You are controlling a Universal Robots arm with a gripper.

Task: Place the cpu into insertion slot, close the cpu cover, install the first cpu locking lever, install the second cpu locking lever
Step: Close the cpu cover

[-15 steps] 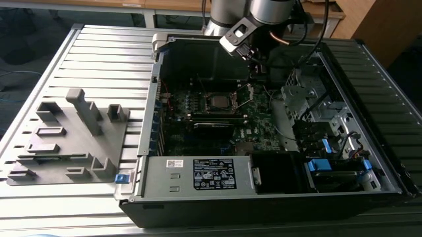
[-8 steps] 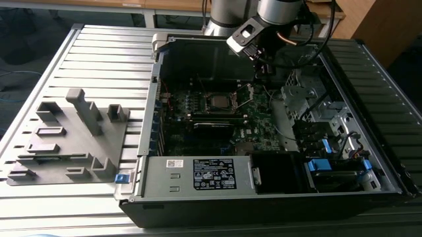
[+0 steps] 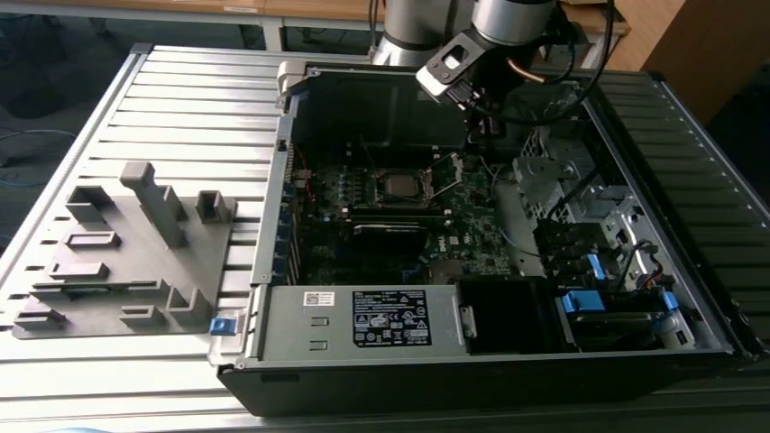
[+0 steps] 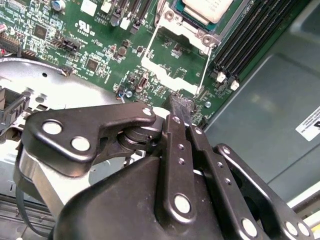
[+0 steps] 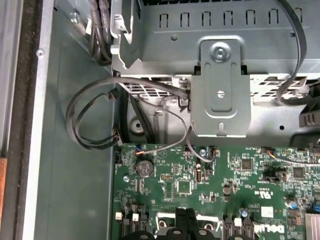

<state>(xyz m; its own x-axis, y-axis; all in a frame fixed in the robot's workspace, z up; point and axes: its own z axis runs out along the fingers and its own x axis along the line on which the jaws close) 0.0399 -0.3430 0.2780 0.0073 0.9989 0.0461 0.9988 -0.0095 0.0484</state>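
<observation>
Slatted metal counter (image 3: pixel 180 99) carries the whole setup. L to R in the exterior view, all placed vs the socket (image 3: pixel 373 185):

- **Grey fixture tray** (image 3: pixel 121 262): well apart from the socket, toward the exterior view's left.
- **Open PC case** (image 3: pixel 279 225): walls stand around the socket.
- **The cpu** (image 3: pixel 395 185): lies in the socket, metal top up.
- **The cpu cover** (image 3: pixel 448 176): swung open just beside the socket on the exterior view's right, not yet closed.
- **The gripper** (image 3: pixel 481 135): hangs just past the cover, on the side away from the socket.

In the second wrist view the fingers (image 4: pixel 177 107) are pinched together w/ nothing seen between them. Their tips are at the cover's free edge.

Risks, as judged:
- That edge is thin, so the fingers could slip off it and jab the motherboard (image 4: pixel 100 50) near the socket.
- If the cpu isn't seated flat, a closing cover could tip it and bend socket pins.
- An off-centre push could twist the cover's hinge.
</observation>
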